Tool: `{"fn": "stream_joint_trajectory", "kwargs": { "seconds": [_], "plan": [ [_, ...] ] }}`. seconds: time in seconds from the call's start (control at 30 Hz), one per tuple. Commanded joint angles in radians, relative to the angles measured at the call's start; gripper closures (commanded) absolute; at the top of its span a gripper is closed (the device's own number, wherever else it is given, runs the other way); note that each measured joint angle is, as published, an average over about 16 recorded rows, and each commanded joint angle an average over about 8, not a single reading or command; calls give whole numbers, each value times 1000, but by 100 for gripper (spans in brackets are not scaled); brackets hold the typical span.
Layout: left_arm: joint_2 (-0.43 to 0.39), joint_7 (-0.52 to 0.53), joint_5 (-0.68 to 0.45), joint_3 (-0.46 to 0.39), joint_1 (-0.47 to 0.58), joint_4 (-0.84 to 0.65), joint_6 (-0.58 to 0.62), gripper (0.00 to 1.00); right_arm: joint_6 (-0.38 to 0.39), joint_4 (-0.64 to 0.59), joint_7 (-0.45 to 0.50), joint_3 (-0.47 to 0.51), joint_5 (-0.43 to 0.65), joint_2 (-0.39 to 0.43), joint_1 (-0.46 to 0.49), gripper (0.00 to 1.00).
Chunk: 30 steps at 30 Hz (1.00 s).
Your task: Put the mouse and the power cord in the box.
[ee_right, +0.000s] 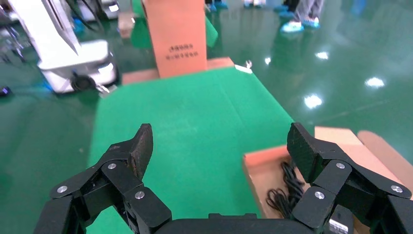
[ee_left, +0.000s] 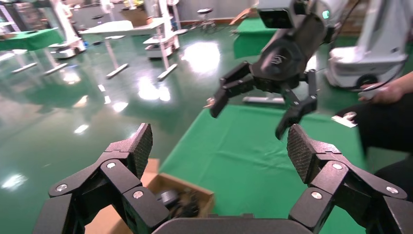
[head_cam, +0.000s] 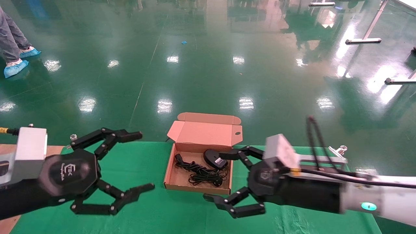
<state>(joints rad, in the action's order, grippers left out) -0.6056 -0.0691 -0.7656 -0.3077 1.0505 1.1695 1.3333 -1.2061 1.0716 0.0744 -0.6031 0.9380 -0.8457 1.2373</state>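
Observation:
The brown cardboard box (head_cam: 171, 177) lies open in the middle of the green cloth, its lid (head_cam: 203, 131) standing up at the back. Inside, the black mouse (head_cam: 214, 158) rests upside down with its white label showing, next to the bundled black power cord (head_cam: 201, 173). My right gripper (head_cam: 216, 176) is open and empty at the box's right wall, its upper finger close to the mouse. My left gripper (head_cam: 145, 160) is open and empty left of the box, above the cloth. The left wrist view shows the box (ee_left: 204, 193) below my left gripper (ee_left: 219, 146). The right wrist view shows the cord (ee_right: 287, 190) beside my right gripper (ee_right: 219, 146).
The green cloth (head_cam: 156, 211) covers the table, whose far edge lies just behind the box. A tall cardboard carton (ee_right: 178, 36) stands at the table's left end. A person's hand (ee_left: 384, 92) is near the right end. Another person stands on the floor at far left (head_cam: 13, 42).

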Motion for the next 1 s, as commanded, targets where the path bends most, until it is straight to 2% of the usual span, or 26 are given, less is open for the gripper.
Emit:
{"fn": "stream_joint_trajectory", "kwargs": {
  "seconds": [0.03, 0.43, 0.63, 0.8, 1.0],
  "plan": [
    [-1, 30, 4, 3, 3, 13, 19, 0, -31, 23, 12, 35, -22, 25, -17, 0],
    [-5, 209, 29, 23, 20, 93, 132, 0, -219, 161, 86, 244, -157, 177, -123, 0],
    [-6, 258, 36, 28, 24, 117, 166, 0, -292, 215, 113, 327, -210, 236, -164, 0],
    [-5, 262, 37, 29, 25, 120, 172, 0, -319, 234, 120, 357, -230, 258, -179, 0],
    [-6, 261, 37, 29, 25, 118, 169, 0, -310, 229, 118, 347, -224, 251, -176, 0]
  ]
}}
